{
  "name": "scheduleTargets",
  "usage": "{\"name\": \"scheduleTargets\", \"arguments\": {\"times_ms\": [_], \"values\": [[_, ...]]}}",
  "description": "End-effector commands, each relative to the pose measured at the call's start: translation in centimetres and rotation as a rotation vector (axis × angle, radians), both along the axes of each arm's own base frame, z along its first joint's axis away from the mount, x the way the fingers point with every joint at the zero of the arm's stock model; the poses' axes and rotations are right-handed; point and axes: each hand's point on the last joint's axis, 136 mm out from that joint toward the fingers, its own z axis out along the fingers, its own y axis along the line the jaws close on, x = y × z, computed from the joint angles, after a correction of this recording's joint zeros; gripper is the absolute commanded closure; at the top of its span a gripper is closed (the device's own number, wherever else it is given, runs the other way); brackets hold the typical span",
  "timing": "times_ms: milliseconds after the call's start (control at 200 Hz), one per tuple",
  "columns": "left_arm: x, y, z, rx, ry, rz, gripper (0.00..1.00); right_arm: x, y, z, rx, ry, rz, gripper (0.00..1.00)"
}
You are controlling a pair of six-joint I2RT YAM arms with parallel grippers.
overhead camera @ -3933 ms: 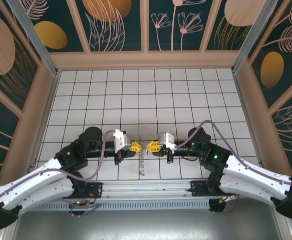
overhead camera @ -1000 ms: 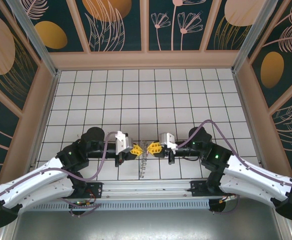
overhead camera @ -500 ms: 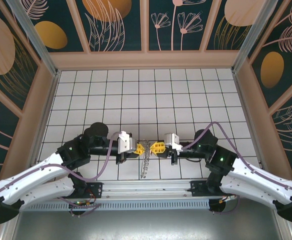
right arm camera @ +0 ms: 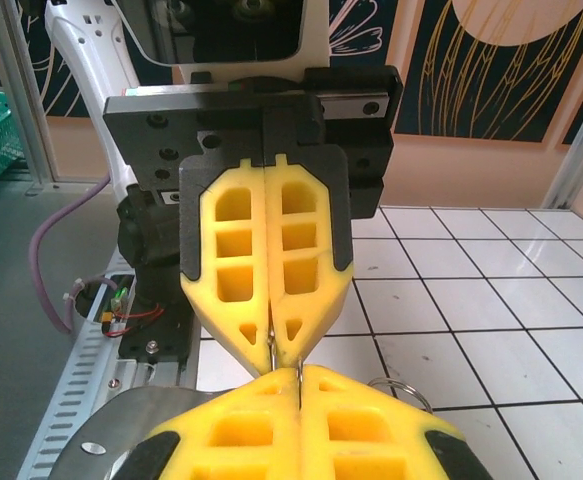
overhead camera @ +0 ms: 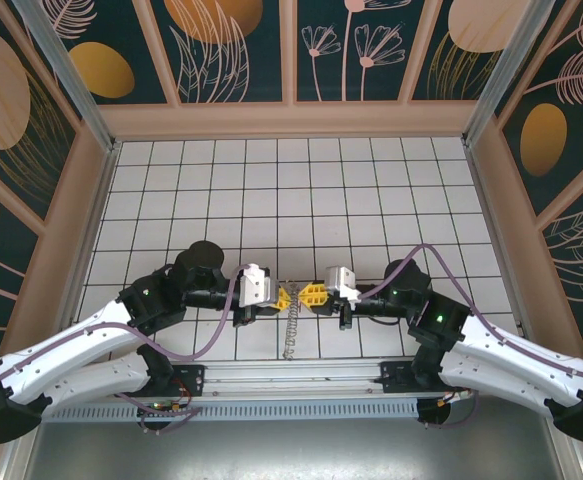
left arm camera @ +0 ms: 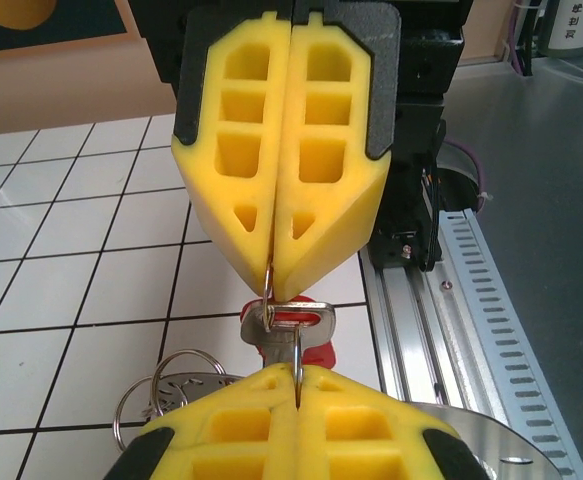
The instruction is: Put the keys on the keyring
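Between left gripper [overhead camera: 284, 297] and right gripper [overhead camera: 314, 295]: keyring [overhead camera: 290, 325], red key [left arm camera: 321, 352], loops [left arm camera: 156, 385].

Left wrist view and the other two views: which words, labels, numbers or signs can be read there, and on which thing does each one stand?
Dark container, upper right corner of the left wrist view: light marks, perhaps characters, too small and blurred to read.
Wall panels: painted plants and circles, no letters.
Nothing else bears readable text.

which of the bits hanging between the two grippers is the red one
The key, just below the shut tips of the right gripper in the left wrist view, is the red one; the loops to its lower left are plain silver.
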Motion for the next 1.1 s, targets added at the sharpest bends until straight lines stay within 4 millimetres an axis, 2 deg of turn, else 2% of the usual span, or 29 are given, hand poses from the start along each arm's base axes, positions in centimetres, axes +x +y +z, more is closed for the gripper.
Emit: {"name": "scheduleTargets", "arguments": {"times_ms": [0, 696, 1096], "values": [[-0.2, 0.0, 2.0, -0.047, -0.05, -0.014, 1.0, -0.3, -0.1, 0.6, 0.031, -0.016, -0.002, 1.0], [-0.2, 0.3, 2.7, -0.062, -0.059, -0.001, 1.0, -0.7, -0.1, -0.3, 0.003, 0.008, -0.015, 1.0], [-0.1, 0.3, 2.6, -0.06, -0.057, 0.005, 1.0, -0.8, -0.3, -0.1, 0.006, 0.003, -0.024, 1.0]]}}
